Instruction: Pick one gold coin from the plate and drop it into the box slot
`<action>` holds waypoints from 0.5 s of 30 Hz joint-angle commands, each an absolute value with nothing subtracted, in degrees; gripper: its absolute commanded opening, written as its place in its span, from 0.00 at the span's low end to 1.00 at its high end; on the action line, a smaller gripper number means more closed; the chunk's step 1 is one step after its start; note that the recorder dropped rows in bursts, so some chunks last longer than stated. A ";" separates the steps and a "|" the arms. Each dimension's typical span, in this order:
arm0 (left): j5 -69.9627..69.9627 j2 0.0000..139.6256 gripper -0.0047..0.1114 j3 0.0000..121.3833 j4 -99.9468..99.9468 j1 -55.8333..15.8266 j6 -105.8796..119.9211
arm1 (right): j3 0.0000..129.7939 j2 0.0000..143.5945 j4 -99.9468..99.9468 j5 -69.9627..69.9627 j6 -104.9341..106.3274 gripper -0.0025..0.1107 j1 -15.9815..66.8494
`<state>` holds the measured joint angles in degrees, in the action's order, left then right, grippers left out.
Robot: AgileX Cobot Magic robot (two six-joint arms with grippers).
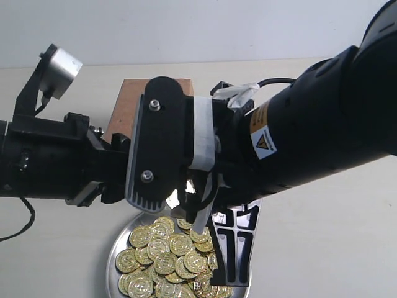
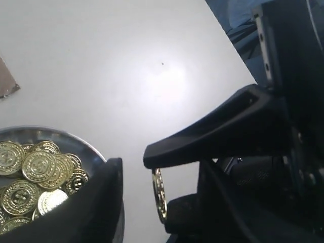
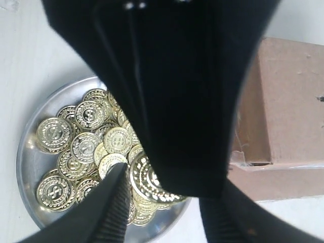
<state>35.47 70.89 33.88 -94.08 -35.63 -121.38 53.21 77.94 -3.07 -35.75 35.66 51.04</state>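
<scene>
The right end effector (image 3: 164, 195) pinches 1 gold coin (image 3: 144, 182) by its rim between its 2 fingertips, holding it upright above the plate (image 1: 112, 261), near the plate's rim. The left wrist view shows this coin edge-on and clear of the white desk (image 2: 152, 76). The left end effector (image 2: 157, 202) is close over the plate too, its fingers partly open and gripping nothing. The round silver plate carries a heap of gold coins (image 1: 162, 257) piled across most of its floor. The brown cardboard box (image 3: 288, 101) stands on the desk just beside the plate, largely hidden behind both arms in the exterior view.
</scene>
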 commanded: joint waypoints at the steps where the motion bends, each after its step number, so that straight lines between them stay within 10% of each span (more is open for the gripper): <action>1: 36.62 72.85 0.43 34.12 -94.64 -35.96 -121.77 | 53.72 77.44 -2.94 -34.74 36.02 0.21 51.25; 15: 37.28 73.40 0.40 34.12 -93.48 -35.96 -121.77 | 53.72 77.44 -2.48 -34.19 36.06 0.21 51.25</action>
